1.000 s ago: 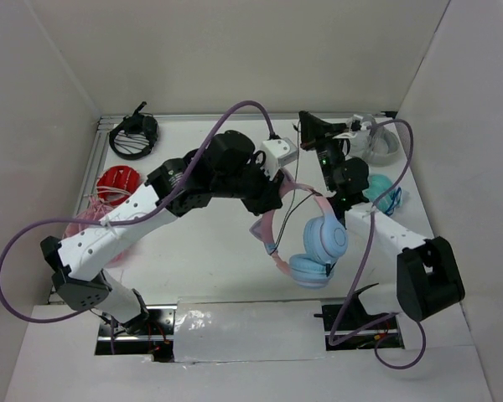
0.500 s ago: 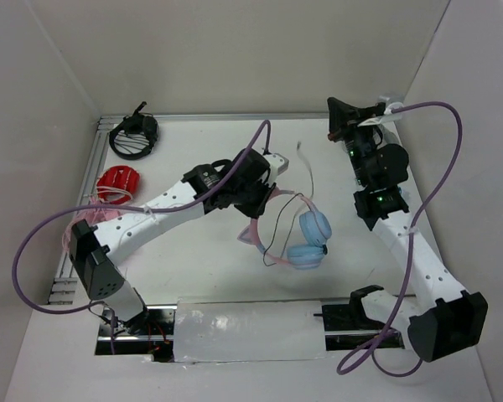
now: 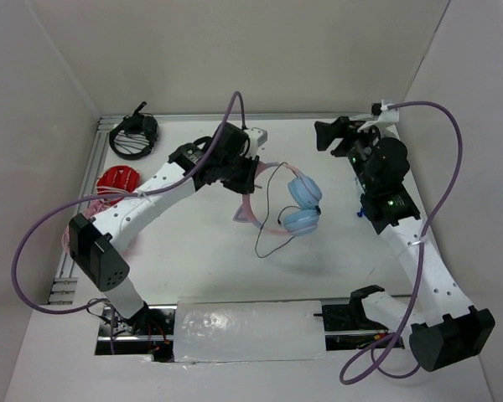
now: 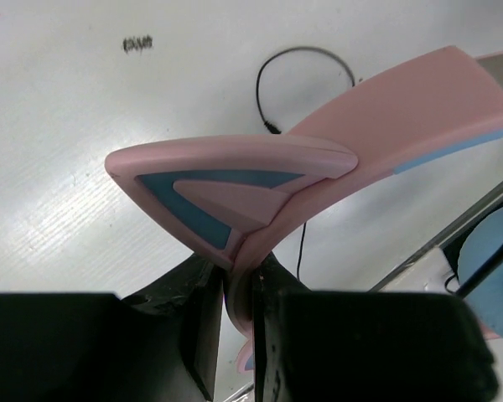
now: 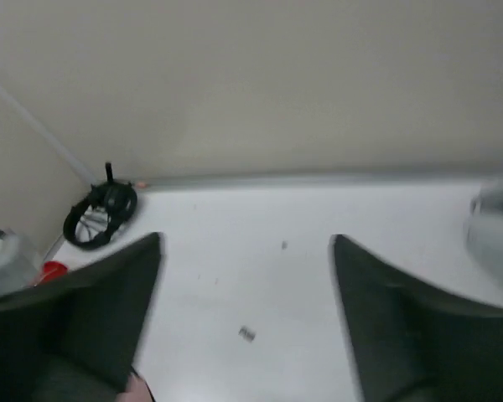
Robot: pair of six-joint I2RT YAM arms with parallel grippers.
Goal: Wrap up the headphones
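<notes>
From above, the headphones point(image 3: 303, 205) sit near the middle of the desk point(image 3: 193, 268). The left arm point(image 3: 151, 197) reaches in from the near left, and its jaws are shut on the pink headband point(image 3: 253, 209). This looks like an anchoring hold that keeps the frame steady so the loose black cable point(image 3: 257, 249) can be gathered. The cable trails in an open curve across the desk beside the blue ear cups and is looped round the headband, so the wrapping seems begun. The right arm point(image 3: 394, 209) stands at the far right with its jaws towards the back corner, well apart from the headphones. It is probably waiting for a fresh reach at the cable. In the left wrist view, the jaws pinch the band's edge tightly just below the cat ear point(image 4: 235, 172). The band arches up and away to the right over the desk. One ear cup point(image 4: 499, 268) shows at the right margin and a loop of cable lies beyond the band. Whether the cups rest on the desk or hang just above it I cannot tell. The right wrist view is blurred, but its jaws are spread wide with nothing between them and only bare desk ahead. A black headset point(image 5: 101, 213) lies by the far left wall, and a bit of the task's pink headphones shows at the lower left edge.
</notes>
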